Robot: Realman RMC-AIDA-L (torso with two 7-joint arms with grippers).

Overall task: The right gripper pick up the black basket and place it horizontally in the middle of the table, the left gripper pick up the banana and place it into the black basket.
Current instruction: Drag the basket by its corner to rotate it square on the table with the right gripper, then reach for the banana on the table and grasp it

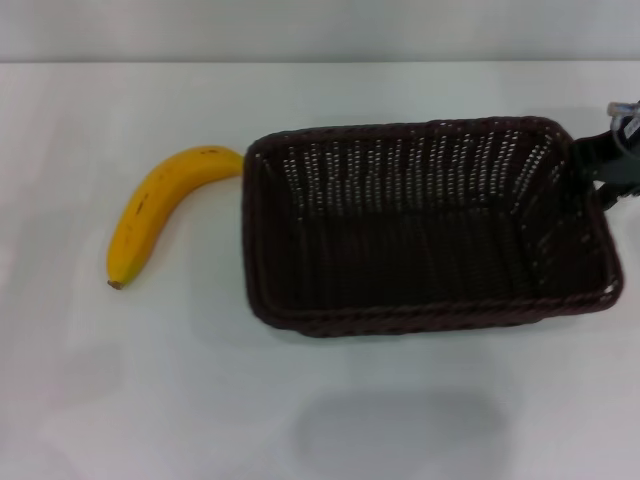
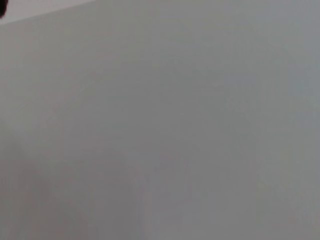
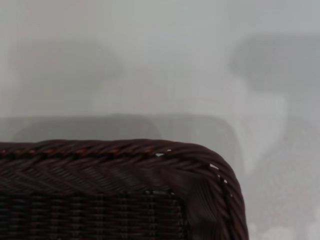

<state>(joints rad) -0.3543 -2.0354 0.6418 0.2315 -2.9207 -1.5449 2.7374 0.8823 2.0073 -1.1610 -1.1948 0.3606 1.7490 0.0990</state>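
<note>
The black basket (image 1: 400, 318) lies lengthwise on the white table (image 1: 150, 400), right of centre, with nothing inside it. The yellow banana (image 1: 150, 208) lies on the table just left of the basket, its upper end almost touching the basket's far left corner. My right gripper (image 1: 603, 165) is at the basket's far right corner, against the rim. The right wrist view shows a corner of the basket (image 3: 125, 150) with its braided rim close up. My left gripper is out of view, and the left wrist view shows mostly a blank pale surface.
The table's far edge meets a pale wall (image 1: 320, 30) at the back. Bare tabletop stretches in front of the basket and left of the banana.
</note>
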